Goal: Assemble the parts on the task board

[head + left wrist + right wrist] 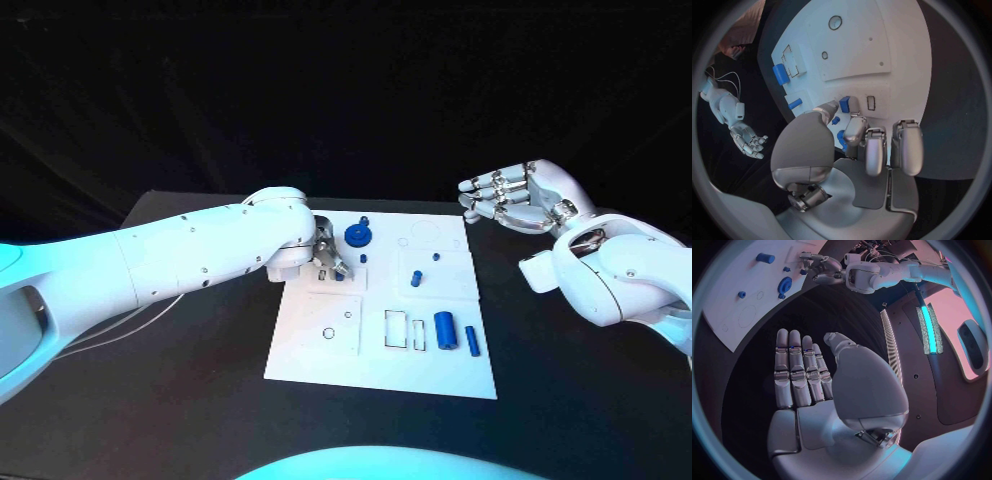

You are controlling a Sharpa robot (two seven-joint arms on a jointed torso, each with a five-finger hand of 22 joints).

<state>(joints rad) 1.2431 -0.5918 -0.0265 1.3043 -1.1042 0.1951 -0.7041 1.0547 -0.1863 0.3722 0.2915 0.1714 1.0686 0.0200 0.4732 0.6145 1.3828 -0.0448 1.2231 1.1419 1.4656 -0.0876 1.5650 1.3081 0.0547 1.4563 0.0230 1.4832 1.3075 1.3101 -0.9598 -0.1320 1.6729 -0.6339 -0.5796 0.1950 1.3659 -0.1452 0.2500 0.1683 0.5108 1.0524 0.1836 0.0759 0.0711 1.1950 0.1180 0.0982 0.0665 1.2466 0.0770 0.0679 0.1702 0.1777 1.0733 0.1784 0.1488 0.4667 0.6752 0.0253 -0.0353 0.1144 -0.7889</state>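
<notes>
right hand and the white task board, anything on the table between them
Nothing: in the head view only bare black table separates the open right hand from the white task board's right edge.

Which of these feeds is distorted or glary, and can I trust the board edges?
Head view: board edges straight, evenly lit, blue parts crisp. Left wrist view: fisheye bends the board rim; left hand blocks the near parts. Right wrist view: a bright cyan light strip glares; right hand sharp, board curved.

Robot lab: black-draped table (173, 400), white task board (433, 375).
</notes>
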